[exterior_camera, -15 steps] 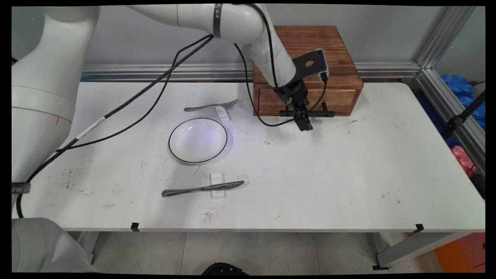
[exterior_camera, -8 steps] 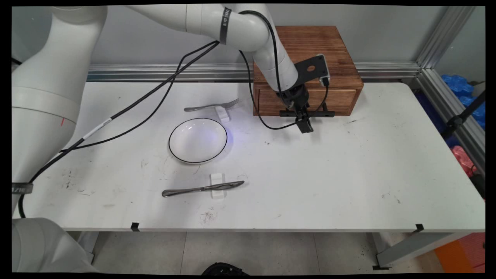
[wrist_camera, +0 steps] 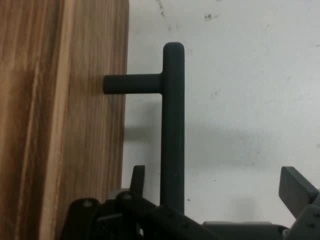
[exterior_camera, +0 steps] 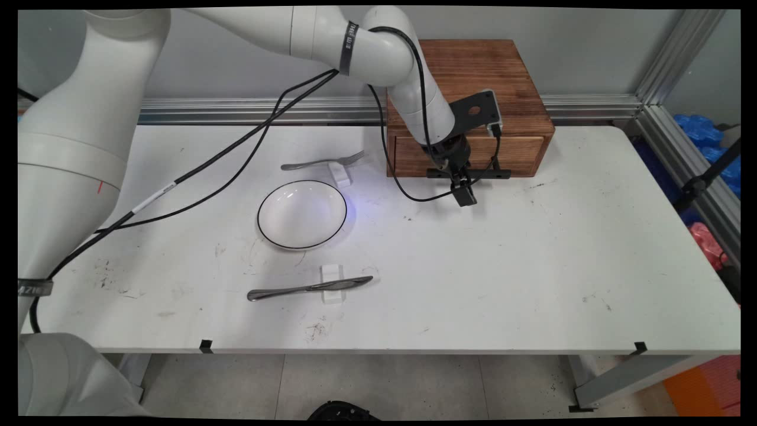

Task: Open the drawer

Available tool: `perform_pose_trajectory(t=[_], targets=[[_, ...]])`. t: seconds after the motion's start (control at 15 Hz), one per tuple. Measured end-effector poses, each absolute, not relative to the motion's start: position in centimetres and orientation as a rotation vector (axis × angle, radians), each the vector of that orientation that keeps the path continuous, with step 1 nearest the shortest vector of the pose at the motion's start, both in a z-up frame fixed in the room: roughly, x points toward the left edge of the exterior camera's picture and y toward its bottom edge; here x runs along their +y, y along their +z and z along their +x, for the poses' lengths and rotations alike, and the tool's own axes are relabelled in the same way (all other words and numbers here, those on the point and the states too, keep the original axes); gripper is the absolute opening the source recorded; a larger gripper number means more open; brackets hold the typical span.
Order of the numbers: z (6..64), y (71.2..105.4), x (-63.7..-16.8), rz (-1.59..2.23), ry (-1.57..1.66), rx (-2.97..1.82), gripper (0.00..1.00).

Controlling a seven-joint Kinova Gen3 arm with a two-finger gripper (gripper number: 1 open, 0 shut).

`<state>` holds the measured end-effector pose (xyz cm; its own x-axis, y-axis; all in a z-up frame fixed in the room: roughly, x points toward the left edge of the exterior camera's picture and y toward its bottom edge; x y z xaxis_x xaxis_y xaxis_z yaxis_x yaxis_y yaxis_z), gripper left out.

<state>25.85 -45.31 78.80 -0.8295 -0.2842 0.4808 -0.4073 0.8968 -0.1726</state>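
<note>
The box [exterior_camera: 473,83] sits right behind the gripper [wrist_camera: 215,190], whose fingers [wrist_camera: 298,192] are spread wide on both sides of the handle [wrist_camera: 172,130], and if it slides sideways one finger could bump the bar or miss it.

In the hand view, the black drawer handle [wrist_camera: 173,125] runs down behind the hand's linkage, its lower end hidden. The wooden drawer front [wrist_camera: 60,120] is cut off at the left edge.

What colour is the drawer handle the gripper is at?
Black, a matte bar on the brown wooden drawer. The handle shows best in the hand view, between the open gripper fingers.
</note>
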Motion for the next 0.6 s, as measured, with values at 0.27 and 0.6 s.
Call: perform_pose_trajectory(t=[0.27,0.6], targets=[[25.84,78.29,-45.23,0.507,0.363,-2.611,1.00],[25.69,77.93,-44.91,0.509,0.350,-2.611,1.00]])
